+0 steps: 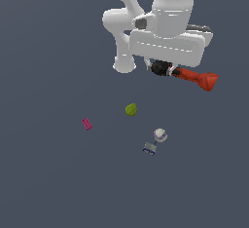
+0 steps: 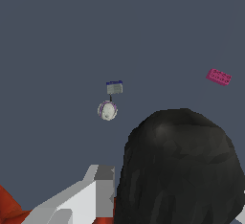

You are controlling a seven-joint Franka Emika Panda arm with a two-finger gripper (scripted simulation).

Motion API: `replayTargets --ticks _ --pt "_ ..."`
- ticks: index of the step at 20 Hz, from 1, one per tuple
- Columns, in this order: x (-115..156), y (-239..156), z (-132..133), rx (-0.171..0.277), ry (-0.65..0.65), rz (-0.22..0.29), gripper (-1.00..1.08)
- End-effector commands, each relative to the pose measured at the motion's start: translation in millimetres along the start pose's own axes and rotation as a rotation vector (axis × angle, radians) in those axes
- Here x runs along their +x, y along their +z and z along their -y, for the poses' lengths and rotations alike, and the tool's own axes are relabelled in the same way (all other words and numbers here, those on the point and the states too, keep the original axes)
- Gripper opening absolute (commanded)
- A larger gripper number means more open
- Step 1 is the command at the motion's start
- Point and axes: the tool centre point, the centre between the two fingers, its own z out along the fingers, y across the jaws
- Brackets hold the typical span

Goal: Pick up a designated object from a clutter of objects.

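Exterior view: arm [image 1: 160, 22] low over drill [image 1: 192, 77], grip seemingly closed.

The drill [image 1: 194, 78] has a matt red-orange body like moulded plastic, and its black chuck [image 2: 179, 168] looks dull and faintly bumpy up close. The arm [image 1: 160, 27] is smooth white with a soft satin sheen. The worktop [image 1: 48, 173] is flat, even, matt grey-blue. The pink block [image 2: 219, 77] looks like studded plastic; the yellow-green ball [image 1: 131, 109] looks rough and dull.
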Motion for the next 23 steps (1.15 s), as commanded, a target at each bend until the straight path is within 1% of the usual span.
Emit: replayTargets --ticks 1,6,11,19,23 --pt "-3.0 -13.0 7.1 0.005 0.001 -0.004 -1.0" --pt "-5.5 -21.1 13.2 0.006 0.001 -0.003 -1.0" --pt "-6.7 -18.5 12.1 0.001 0.0 0.001 -1.0" --pt "-16.9 -44.2 8.6 0.001 0.0 0.001 -1.0" --pt "-19.1 -49.4 7.7 0.001 0.0 0.001 -1.0"
